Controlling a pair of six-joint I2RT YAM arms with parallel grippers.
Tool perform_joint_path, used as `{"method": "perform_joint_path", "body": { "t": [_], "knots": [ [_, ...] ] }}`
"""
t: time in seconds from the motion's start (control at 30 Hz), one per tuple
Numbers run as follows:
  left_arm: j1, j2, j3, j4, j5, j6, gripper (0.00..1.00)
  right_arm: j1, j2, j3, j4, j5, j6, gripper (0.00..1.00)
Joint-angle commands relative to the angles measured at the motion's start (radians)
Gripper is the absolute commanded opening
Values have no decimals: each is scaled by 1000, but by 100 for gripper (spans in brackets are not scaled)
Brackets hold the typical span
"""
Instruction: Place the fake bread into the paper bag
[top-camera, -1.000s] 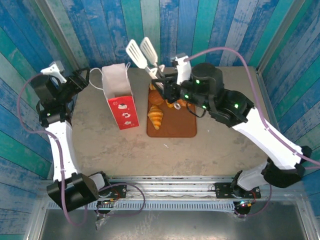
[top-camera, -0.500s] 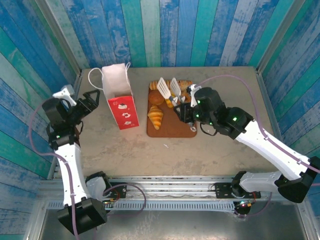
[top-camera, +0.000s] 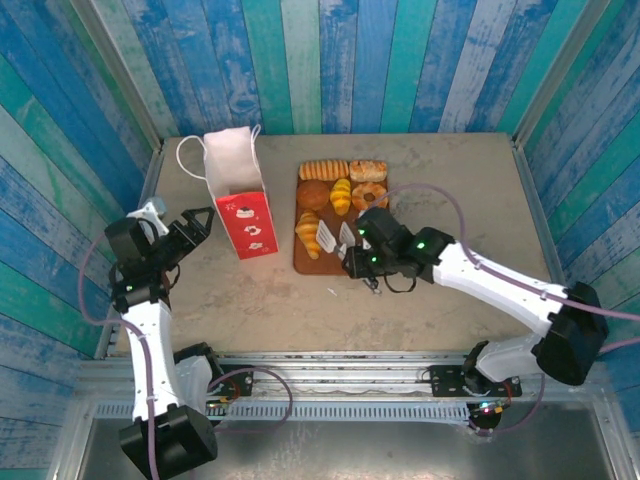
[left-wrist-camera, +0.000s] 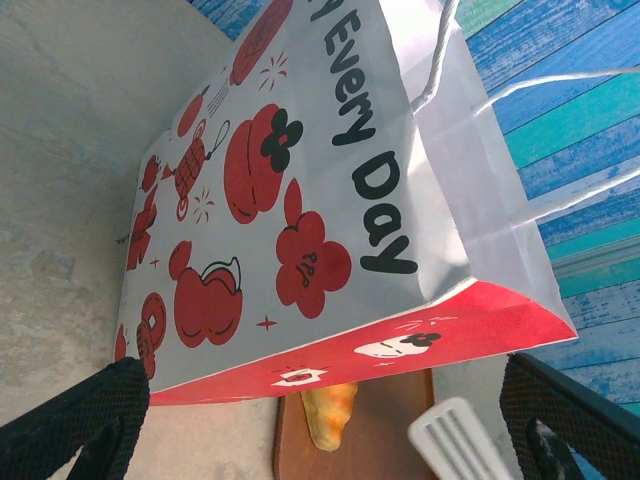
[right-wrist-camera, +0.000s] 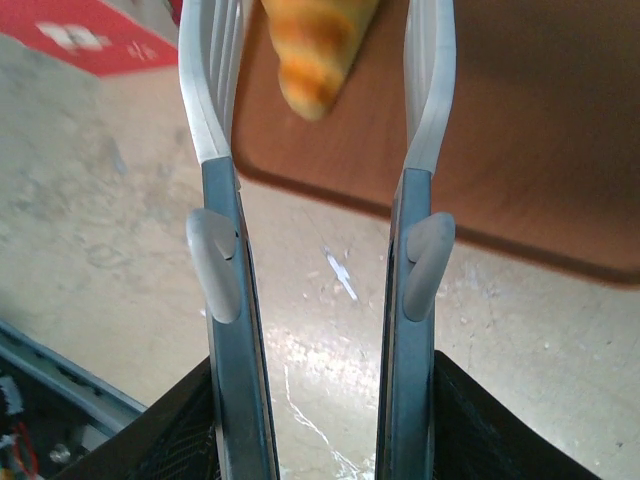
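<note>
The paper bag (top-camera: 240, 190) stands upright left of the tray, white above and red below, and looms large as the paper bag (left-wrist-camera: 300, 200) in the left wrist view. The fake bread lies on the brown tray (top-camera: 325, 264): a croissant (top-camera: 312, 232) at the front left and several pieces (top-camera: 345, 182) across the far end. My left gripper (top-camera: 195, 225) hangs open just left of the bag, nothing between its fingers (left-wrist-camera: 80, 420). My right gripper (top-camera: 365, 262) is shut on white-tipped tongs (right-wrist-camera: 225, 250). The tong tips are spread, empty, just short of the croissant (right-wrist-camera: 315, 50).
The tray (right-wrist-camera: 520, 120) takes up the table's middle, with bare tabletop in front of it and to its right. Blue plank walls close in the back and both sides. The bag's loop handle (top-camera: 190, 158) droops to its left.
My right arm swung the tongs from high over the tray's far end down to its near edge. My left arm drew back toward the near side and its jaws spread wider.
</note>
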Motion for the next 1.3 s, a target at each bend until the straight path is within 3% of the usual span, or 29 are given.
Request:
{"method": "perform_joint_path", "body": {
  "t": [0.0,1.27],
  "knots": [
    [-3,-15,2,-6,-8,22,95,36,35,2,-18,46,32,50],
    [-4,-17,-5,-2,-18,38,94,155,349,285,-152,241,-31,52]
  ]
}}
